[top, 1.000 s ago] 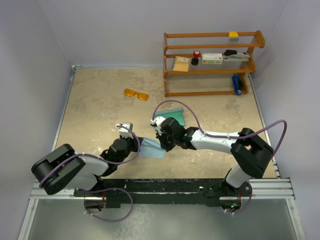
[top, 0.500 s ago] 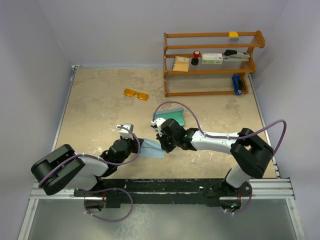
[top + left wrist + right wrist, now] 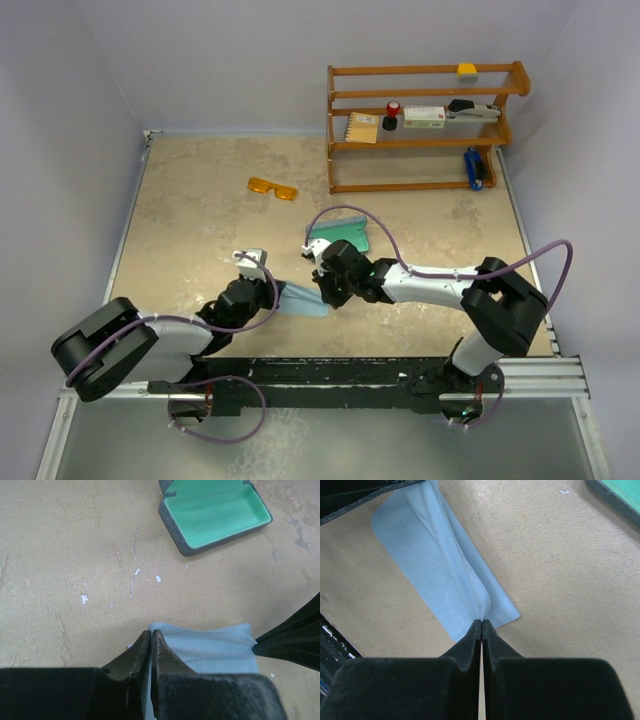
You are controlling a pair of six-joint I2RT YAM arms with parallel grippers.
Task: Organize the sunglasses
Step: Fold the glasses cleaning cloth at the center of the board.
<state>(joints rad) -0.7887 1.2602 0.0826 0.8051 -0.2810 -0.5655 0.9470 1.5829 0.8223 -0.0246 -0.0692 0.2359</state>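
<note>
The left end effector (image 3: pixel 151 632) and right end effector (image 3: pixel 481 622) each pinch an end of the cloth (image 3: pixel 440 565), seemingly folding it. The sunglasses (image 3: pixel 272 188) lie slightly left of centre on the table (image 3: pixel 200 220); next, the cloth's ends must meet evenly.

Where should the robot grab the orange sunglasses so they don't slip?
Probably in the middle, at the bridge between the lenses, coming straight down from above. The sunglasses lie flat on the table, long one way and narrow the other, so a grip fits across the narrow way. The left gripper and right gripper both pinch the cloth, so one must let go first.
</note>
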